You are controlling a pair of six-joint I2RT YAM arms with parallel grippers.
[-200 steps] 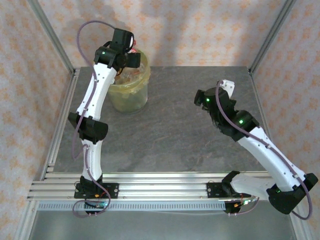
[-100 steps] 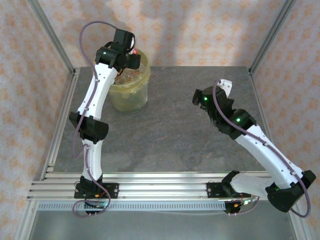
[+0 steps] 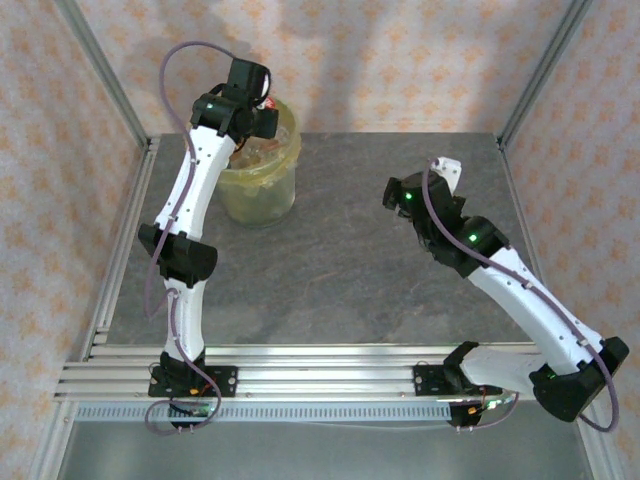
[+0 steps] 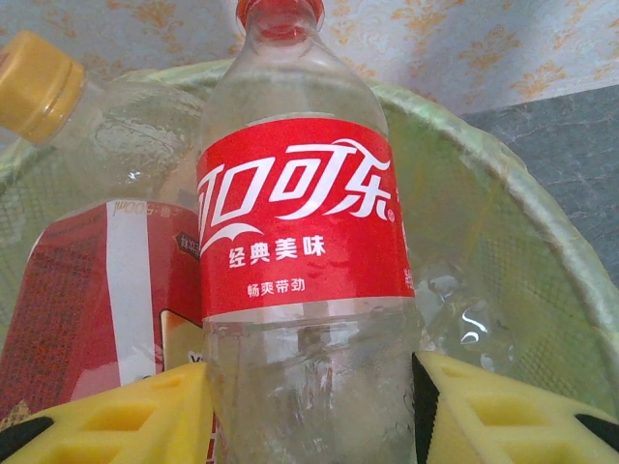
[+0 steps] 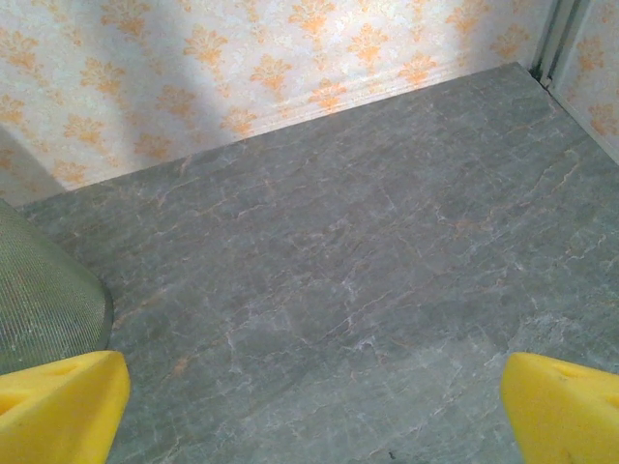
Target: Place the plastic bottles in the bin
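A clear plastic bottle [image 4: 300, 242] with a red label and red cap stands upright between my left gripper's [image 4: 309, 416] yellow fingers, which press on both of its sides. It hangs over the bin [image 4: 503, 193], a round bucket lined with a yellow-green bag [image 3: 262, 190]. Inside the bin lies a clear bottle with a yellow cap [image 4: 39, 82] and a red label [image 4: 87, 290]. From above, my left gripper [image 3: 262, 105] sits at the bin's far rim. My right gripper [image 5: 309, 406] is open over bare table, right of the middle [image 3: 445, 170].
The grey stone tabletop [image 3: 350, 250] stretches between the bin and the right arm. Patterned walls and metal posts close off the back and sides. The bin's side [image 5: 44, 290] shows at the left edge of the right wrist view.
My left gripper's fingers have drawn in on the bottle over the bin. The right arm has drifted slightly left and back, its gripper still open.
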